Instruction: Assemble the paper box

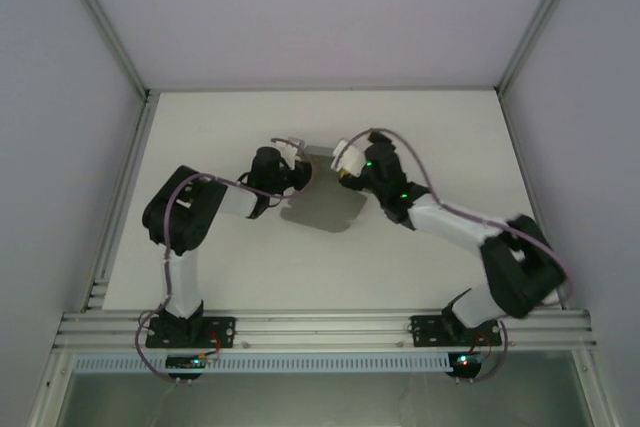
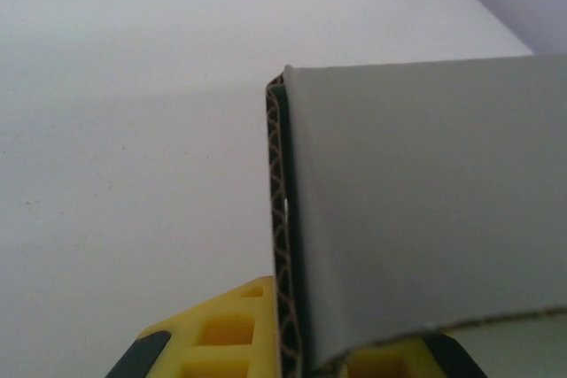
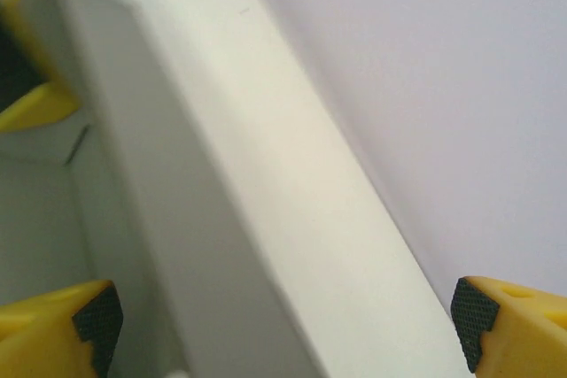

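- Top view: the grey paper box [image 1: 322, 209] lies mid-way across the table [image 1: 230, 267], with the left gripper [image 1: 300, 169] and right gripper [image 1: 345, 162] at its far edge.
- Left wrist: the left gripper [image 2: 297, 351] pinches a folded wall edge of the paper box [image 2: 425, 210]. The card looks light and easy to crease.
- Right wrist: the right gripper [image 3: 283, 316] is spread wide, straddling a wall of the paper box [image 3: 266, 201]. Edges seem the best place to grip.

The white table [image 1: 220, 277] carries 1 grey paper box [image 1: 325, 209], seemingly lying mid-table.

Grey paper box [image 1: 322, 209], part-folded, sidewall up
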Controlling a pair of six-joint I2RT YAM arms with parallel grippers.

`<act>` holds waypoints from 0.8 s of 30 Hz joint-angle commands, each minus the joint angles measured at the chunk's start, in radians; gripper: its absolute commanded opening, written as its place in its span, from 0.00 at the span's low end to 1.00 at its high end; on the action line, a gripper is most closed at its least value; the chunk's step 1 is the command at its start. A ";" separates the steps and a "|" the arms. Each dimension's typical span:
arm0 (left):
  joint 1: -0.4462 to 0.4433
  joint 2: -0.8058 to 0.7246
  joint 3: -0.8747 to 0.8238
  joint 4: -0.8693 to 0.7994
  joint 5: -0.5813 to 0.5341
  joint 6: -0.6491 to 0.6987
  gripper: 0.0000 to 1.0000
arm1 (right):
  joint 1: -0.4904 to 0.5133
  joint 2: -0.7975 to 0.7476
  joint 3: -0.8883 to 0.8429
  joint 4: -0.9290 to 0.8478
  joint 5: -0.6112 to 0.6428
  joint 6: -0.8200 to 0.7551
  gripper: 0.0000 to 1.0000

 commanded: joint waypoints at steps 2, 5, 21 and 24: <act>0.036 -0.070 -0.030 0.001 0.152 -0.094 0.00 | -0.076 -0.161 0.073 -0.372 -0.160 0.366 0.98; 0.050 -0.084 -0.035 -0.011 0.243 -0.117 0.00 | -0.138 -0.195 0.116 -0.534 -0.371 0.497 0.98; 0.048 -0.053 0.008 -0.043 0.298 -0.111 0.00 | -0.161 -0.003 0.207 -0.496 -0.659 0.551 0.34; 0.048 -0.057 0.036 -0.163 0.265 -0.080 0.00 | -0.158 0.033 0.197 -0.492 -0.660 0.552 0.26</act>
